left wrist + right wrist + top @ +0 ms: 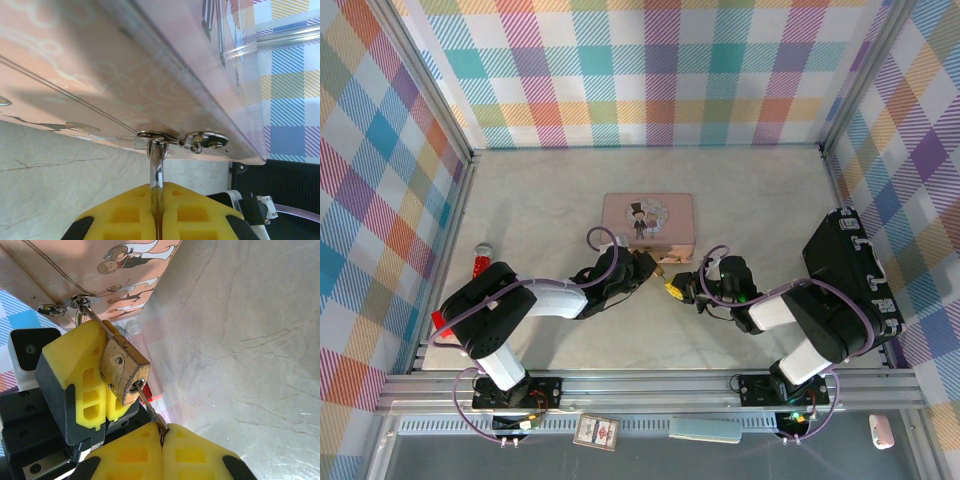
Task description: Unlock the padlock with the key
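Yellow-padded right gripper (162,434), lowermost in its own wrist view, jaws pressed together on the head end of the key (148,404). The thin grey shank runs up and to the left from the pads into the keyhole in the bottom face of the padlock (122,367). The blade is hidden inside the body, so depth of insertion cannot be read.

Left gripper (157,195), likewise closed, pinches the silvery shackle (156,167) just below the hasp (200,140) of the pink tin (620,212), bracing the lock from the opposite side. The shackle passes through the hasp loop, and the brass body hangs tilted off the tin's near wall.

In the overhead view the tin lies about midway between the left and right edges of the table (540,200), nearer its middle than its far or near edge. Both grippers meet at the tin's near side. A red-handled tool (480,262) lies by the left edge, well apart.

Progress, as judged: key in hand, lock braced, key entered in the keyhole, so the early steps appear complete. The shackle legs look seated in the body with no gap visible, so the lock is judged not yet released.

Left to do: turn the key with the right wrist while the left holds firm, then draw the shackle free of the body.
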Controlling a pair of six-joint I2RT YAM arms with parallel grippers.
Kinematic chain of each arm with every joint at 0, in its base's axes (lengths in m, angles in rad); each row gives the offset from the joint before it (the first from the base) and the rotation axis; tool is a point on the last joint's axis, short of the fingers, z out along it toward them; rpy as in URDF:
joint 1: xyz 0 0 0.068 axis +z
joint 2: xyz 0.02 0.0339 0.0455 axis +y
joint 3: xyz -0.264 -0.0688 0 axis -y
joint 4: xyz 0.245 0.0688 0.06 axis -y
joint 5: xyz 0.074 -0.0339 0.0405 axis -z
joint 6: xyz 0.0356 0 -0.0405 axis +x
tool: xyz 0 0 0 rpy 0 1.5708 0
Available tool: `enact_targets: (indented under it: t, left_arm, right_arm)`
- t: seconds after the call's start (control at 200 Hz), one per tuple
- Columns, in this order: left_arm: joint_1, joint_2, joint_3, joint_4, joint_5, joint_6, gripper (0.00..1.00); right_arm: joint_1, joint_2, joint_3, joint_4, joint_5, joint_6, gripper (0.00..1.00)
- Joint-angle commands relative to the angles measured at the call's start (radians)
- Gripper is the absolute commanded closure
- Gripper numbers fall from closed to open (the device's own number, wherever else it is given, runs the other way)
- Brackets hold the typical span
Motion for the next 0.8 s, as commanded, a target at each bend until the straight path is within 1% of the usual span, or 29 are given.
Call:
enact_targets:
  t: [0.0,0.215,0.56,0.795]
  left_arm:
    - [-0.099,-0.014,0.041,0.117,0.2,-0.017,1.0]
    - [-0.1,-0.011,0.05,0.115,0.203,-0.017,1.0]
    - [-0.101,-0.015,0.051,0.108,0.206,-0.016,1.0]
    - [-0.1,-0.012,0.051,0.11,0.204,-0.016,1.0]
  right_arm:
    - [-0.006,-0.028,0.085,0.086,0.056,-0.081,1.0]
    - [-0.008,-0.037,0.078,0.074,0.067,-0.086,1.0]
    - [-0.019,0.038,0.067,0.199,0.06,-0.048,1.0]
    - [-0.019,0.027,0.062,0.197,0.067,-0.044,1.0]
